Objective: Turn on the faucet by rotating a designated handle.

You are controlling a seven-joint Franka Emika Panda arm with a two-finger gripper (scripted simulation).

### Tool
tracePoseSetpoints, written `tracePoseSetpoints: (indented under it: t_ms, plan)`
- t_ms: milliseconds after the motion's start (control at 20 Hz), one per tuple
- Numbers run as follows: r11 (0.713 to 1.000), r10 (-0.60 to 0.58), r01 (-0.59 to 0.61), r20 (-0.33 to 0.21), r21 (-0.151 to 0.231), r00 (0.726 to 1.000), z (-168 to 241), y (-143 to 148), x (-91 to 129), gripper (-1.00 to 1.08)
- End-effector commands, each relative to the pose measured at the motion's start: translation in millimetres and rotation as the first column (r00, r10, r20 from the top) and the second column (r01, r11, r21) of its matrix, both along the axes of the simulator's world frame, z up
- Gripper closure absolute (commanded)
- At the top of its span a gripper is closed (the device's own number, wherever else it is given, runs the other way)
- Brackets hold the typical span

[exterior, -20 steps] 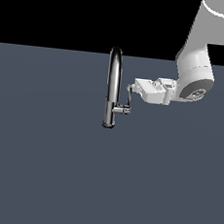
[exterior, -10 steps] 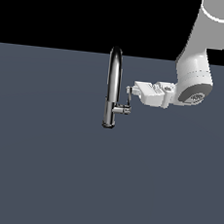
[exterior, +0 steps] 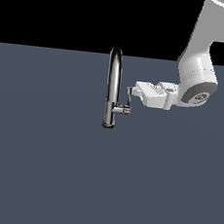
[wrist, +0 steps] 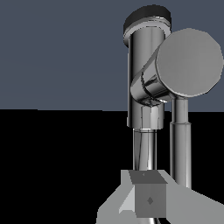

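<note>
Arm's barely budged since a second ago, the gripper point(exterior: 131, 91) just sank slightly lower, no closer to the faucet point(exterior: 113, 87). It now sits at the upright handle point(exterior: 129, 100), which sticks up from the side stub on the exterior view's right of the chrome faucet standing on the grey bench point(exterior: 49, 166). Can't tell whether the jaws are spread or pinching anything.

white rounded arm point(exterior: 199, 69), grey joint disc point(exterior: 200, 95)

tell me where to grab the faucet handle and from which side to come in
Grip the handle, the thin dark lever blade standing up from the end of the short side stub, near its free upper end. Come in level from the exterior view's right, where the gripper already is; the faucet blocks the other side. Pinching across the blade's flat faces would probably hold best.
</note>
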State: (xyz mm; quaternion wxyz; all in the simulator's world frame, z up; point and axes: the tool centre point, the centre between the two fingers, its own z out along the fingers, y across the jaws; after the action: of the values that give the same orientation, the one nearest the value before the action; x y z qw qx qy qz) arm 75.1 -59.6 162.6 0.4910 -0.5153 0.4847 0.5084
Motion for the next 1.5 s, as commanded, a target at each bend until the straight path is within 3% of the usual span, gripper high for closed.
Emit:
tracePoseSetpoints:
  t_ms: [0, 650, 750, 1450]
  plan:
    - [1.0, 0.001, -0.001, 0.0, 0.001, 1.0, 1, 0, -6, 1.08]
    - [1.0, 0.001, -0.001, 0.0, 0.001, 1.0, 5, -2, -39, 1.08]
    - [1.0, -0.011, 0.011, 0.002, -0.006, 1.0, 3, -7, -35, 1.08]
    - [1.0, -0.001, 0.001, 0.001, 0.0, 1.0, -30, -5, -83, 1.08]
